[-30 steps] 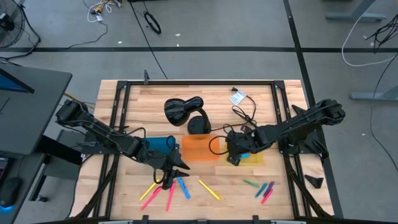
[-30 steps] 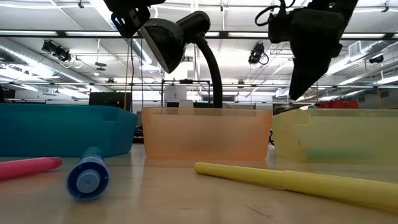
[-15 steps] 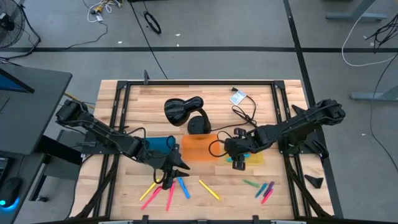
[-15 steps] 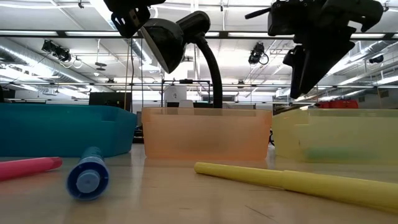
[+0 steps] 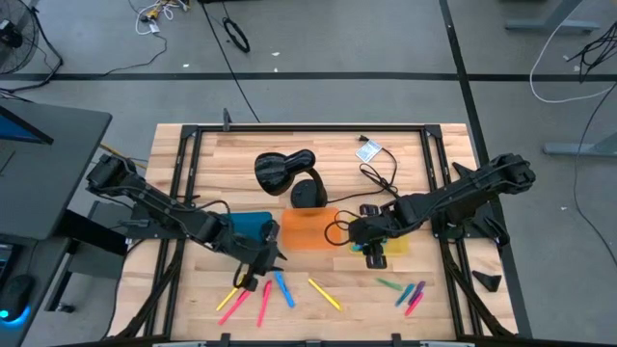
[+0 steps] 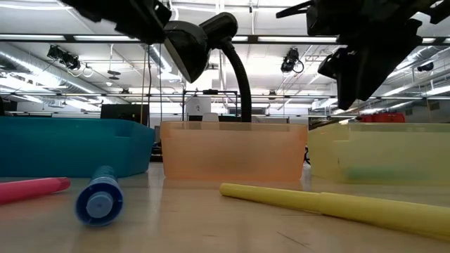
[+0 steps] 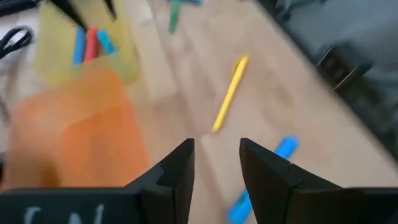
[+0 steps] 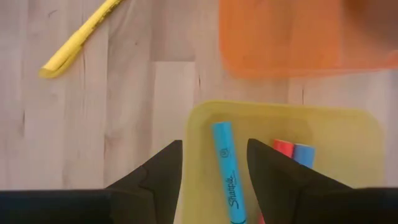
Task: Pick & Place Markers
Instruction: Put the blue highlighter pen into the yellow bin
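markers [image 5: 325, 295] lie scattered on a pale wooden table [image 5: 405, 145] framed by black rails, standing on a grey floor with loose cables; the low view looks across the tabletop into a big hall with ceiling strip lights. a black desk lamp [image 5: 285, 172] sits toward 12 o'clock on the table, with a blue tray [image 5: 253, 224], an orange tray [image 5: 307, 229] and a yellow tray [image 5: 393, 246] in a row across the middle.

at about 6 o'clock a yellow marker [image 7: 229, 93] lies alone, its long axis running from 10 to 4 o'clock in the high view. toward 7 o'clock lie a blue marker [image 5: 283, 289], slanted 11 to 5, a pink one [image 5: 263, 305] closer to upright, and a yellow and a pink one side by side near 1 to 7. at 5 o'clock is a small cluster of green, blue and pink markers [image 5: 410, 292], most tilted 1 to 7. inside the yellow tray the right wrist view shows a light blue marker [image 8: 225, 169] lengthwise, with a red [image 8: 283, 147] and another blue one [image 8: 304, 152] beside it.

the left gripper [image 5: 253, 273] hangs above the 7 o'clock group just off the blue tray, fingers parted with nothing between them. the right gripper [image 8: 214, 163] hovers over the yellow tray's near end, fingers spread and empty.
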Controlling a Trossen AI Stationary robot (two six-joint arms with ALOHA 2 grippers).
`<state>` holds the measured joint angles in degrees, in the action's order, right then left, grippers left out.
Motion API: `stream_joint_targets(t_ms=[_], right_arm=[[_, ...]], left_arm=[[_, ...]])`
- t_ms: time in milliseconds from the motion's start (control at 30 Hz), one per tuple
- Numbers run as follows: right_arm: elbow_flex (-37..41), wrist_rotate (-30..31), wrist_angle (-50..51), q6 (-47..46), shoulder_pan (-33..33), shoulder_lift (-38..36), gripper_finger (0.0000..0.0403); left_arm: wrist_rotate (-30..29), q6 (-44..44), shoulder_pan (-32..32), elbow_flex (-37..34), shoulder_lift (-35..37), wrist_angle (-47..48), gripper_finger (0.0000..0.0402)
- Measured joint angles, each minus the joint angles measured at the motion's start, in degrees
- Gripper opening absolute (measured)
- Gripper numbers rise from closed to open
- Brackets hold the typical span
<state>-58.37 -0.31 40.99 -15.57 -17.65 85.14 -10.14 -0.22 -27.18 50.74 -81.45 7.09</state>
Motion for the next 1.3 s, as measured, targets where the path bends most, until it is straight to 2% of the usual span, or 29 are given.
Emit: stream_joint_targets(t_ms=[200, 333, 433, 800, 1067, 1200, 1300], right_arm=[[0.0, -0.24, -0.55, 0.04, -1.25, 0.0, 0.018], [0.0, -0.79, -4.06, -0.24, -2.3, -0.02, 0.018], [0.0, -0.79, -6.69, -0.41, -3.03, -0.02, 0.018], [0.0, -0.75, -8.85, -3.41, -3.65, -0.04, 0.018], [0.0, -0.79, -8.84, -3.79, -4.29, -0.07, 0.018], [0.0, -1.23, -9.07, -7.82, -4.77, -0.07, 0.018], [0.0, -3.86, -9.61, -11.54, -4.8, -0.07, 0.018]], left_arm=[[-2.04, 1.41, 0.0, 0.0, 0.0, 2.63, 0.0185], [-0.59, 1.36, -0.14, 0.0, 0.0, 2.71, 0.0224], [-0.28, 1.84, -1.02, 0.0, 0.0, 3.02, 0.0238], [-0.12, 1.44, -4.25, 0.71, -1.95, 5.42, 0.0234], [-0.1, 5.45, -3.82, 10.64, -11.61, 16.38, 0.0234], [-0.09, 5.84, -3.8, 15.55, -16.86, 22.12, 0.0234], [1.52, 6.87, -3.84, 18.07, -19.77, 24.94, 0.0234]])
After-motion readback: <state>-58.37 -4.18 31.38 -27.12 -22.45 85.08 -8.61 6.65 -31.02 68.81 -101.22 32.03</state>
